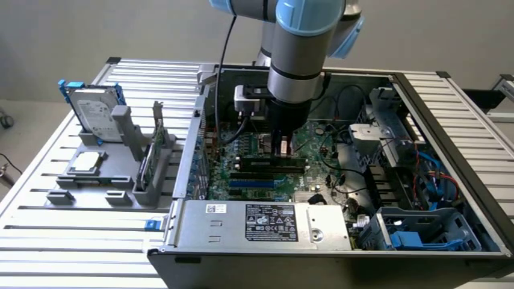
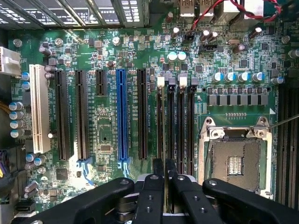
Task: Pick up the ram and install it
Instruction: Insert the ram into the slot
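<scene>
Motherboard (image 2: 140,51) w/ ram (image 2: 164,169) (end effector-pinched, mostly hidden)

Slatted metal table (image 1: 48,241) carries computer case (image 1: 337,256), grey rack (image 1: 108,174).

The exterior view looks down at an angle, from some way off, into the open grey metal computer case (image 1: 449,198). The wrist view faces straight down, close over the green motherboard (image 2: 117,56), which the 2 views share (image 1: 313,150).
</scene>
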{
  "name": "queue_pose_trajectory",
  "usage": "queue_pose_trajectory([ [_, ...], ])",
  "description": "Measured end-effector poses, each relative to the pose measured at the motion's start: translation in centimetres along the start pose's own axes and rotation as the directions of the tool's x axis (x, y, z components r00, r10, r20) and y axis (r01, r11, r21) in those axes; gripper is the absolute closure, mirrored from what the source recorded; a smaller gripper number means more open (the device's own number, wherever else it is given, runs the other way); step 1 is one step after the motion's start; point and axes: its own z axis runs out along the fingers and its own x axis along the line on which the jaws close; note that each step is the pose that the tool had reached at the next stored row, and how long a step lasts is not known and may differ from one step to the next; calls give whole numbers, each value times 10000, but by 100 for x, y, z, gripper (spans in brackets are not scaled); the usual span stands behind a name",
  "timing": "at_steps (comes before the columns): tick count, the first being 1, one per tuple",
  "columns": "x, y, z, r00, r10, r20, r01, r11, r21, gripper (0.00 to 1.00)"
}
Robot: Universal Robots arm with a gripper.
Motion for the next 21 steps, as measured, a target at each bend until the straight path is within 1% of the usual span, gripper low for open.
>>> queue_pose_trajectory([
  [16,7,8,3,10000,88,5,-88,10000,3,86],
  [18,7,8,4,10000,89,5,-89,10000,12,86],
  [21,7,7,18,10000,89,7,-89,10000,42,86],
])
